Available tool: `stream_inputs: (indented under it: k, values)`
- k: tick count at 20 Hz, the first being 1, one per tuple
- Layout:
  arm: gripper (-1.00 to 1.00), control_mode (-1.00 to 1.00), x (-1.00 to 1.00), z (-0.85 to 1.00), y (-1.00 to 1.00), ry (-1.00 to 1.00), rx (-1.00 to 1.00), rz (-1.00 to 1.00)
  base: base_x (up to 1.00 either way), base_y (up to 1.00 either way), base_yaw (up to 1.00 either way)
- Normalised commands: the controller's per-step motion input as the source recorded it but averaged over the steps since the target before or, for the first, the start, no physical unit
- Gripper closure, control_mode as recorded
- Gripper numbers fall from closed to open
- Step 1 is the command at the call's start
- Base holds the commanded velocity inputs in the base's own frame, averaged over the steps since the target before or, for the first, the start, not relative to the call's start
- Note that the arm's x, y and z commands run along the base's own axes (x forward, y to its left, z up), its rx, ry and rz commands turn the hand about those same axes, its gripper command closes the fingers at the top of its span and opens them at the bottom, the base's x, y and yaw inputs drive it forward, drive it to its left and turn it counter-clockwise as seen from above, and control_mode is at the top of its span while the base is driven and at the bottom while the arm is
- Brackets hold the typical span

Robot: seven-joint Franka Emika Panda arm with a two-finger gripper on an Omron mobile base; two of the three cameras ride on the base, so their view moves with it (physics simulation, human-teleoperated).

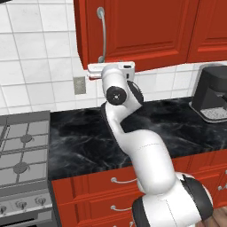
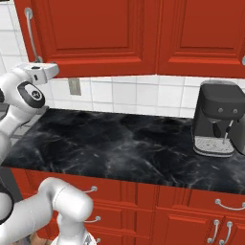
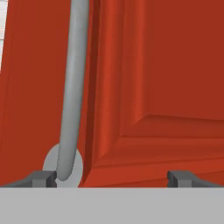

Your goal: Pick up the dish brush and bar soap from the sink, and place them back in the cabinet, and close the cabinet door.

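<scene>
Hand view: the tool [image 3: 112, 177] is spread wide, empty, before the red cabinet door [image 3: 166, 78]. The door's silver bar handle [image 3: 72, 96] is seen at 10 o'clock, by one finger.

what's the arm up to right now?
The arm has its claw raised to the lower end of the cabinet door, facing the red panel. The jaws stand wide open and hold nothing. The door's silver bar handle runs down to its round mount right by one fingertip, so it looks like it's working the door rather than carrying anything. Below it are the black marble counter and a coffee machine.
</scene>
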Motion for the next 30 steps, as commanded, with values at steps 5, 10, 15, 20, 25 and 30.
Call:
stream_inputs:
  k: [5,10,15,20,25,30]
  values:
    - [-1.0,-1.0,0.31,0.0,0.0,0.0,0.0,0.0,0.0,0.0,0.0]
    - [-1.0,-1.0,0.32,0.0,0.0,0.0,0.0,0.0,0.0,0.0,0.0]
    - [-1.0,-1.0,0.32,0.0,0.0,0.0,0.0,0.0,0.0,0.0,0.0]
    - [-1.0,-1.0,0.29,0.0,0.0,0.0,0.0,0.0,0.0,0.0,0.0]
    - [-1.0,-1.0,0.27,0.0,0.0,0.0,0.0,0.0,0.0,0.0,0.0]
    - [-1.0,-1.0,0.23,0.0,0.0,0.0,0.0,0.0,0.0,0.0,0.0]
